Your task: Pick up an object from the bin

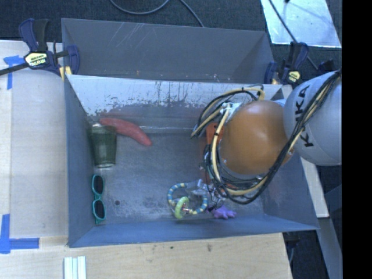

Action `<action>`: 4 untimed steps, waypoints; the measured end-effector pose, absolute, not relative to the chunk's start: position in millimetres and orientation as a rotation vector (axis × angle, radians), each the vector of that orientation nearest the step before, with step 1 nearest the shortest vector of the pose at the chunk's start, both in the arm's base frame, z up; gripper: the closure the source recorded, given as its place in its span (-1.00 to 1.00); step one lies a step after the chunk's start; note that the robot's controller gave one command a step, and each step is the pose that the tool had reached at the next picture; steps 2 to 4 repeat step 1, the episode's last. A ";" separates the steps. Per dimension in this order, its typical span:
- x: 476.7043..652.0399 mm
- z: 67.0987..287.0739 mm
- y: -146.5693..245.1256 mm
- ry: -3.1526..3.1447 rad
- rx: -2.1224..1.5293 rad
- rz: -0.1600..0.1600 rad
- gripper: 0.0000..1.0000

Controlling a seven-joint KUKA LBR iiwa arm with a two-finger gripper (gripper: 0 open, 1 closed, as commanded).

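1. The gripper sits low in the near right part of the bin, under the arm's orange cover and its cable loops. We judge this placement fits a pick from the small cluster lying there.
2. Gripper state: we cannot tell how far it is open, or whether it has hold of anything (cover and cables hide the working end).
3. Nearest thing: a many-coloured ring toy, flat on the floor by the near wall, just left of the gripper. We cannot tell if they are touching. A small purple thing lies just right of it, against the near wall.
4. Other contents, well apart on the left:
   - a red sausage-shaped thing near the back wall
   - a green see-through cup at its left end
   - teal sunglasses along the left wall
5. Judgement: the ring is thin and lies flat, so a grip would need to straddle its rim. The purple thing beside it could get nudged.
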State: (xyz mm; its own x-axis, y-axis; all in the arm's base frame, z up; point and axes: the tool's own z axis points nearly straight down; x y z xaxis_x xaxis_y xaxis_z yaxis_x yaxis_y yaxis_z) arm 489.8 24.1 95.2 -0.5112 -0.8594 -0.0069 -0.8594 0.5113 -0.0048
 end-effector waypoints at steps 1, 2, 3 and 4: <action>489.8 95.2 24.2 2.724 -1.548 -0.001 1.00; 489.8 95.2 24.2 2.724 -1.548 -0.001 1.00; 489.8 95.2 24.2 2.724 -1.548 -0.001 1.00; 489.8 95.2 24.2 2.724 -1.548 -0.001 1.00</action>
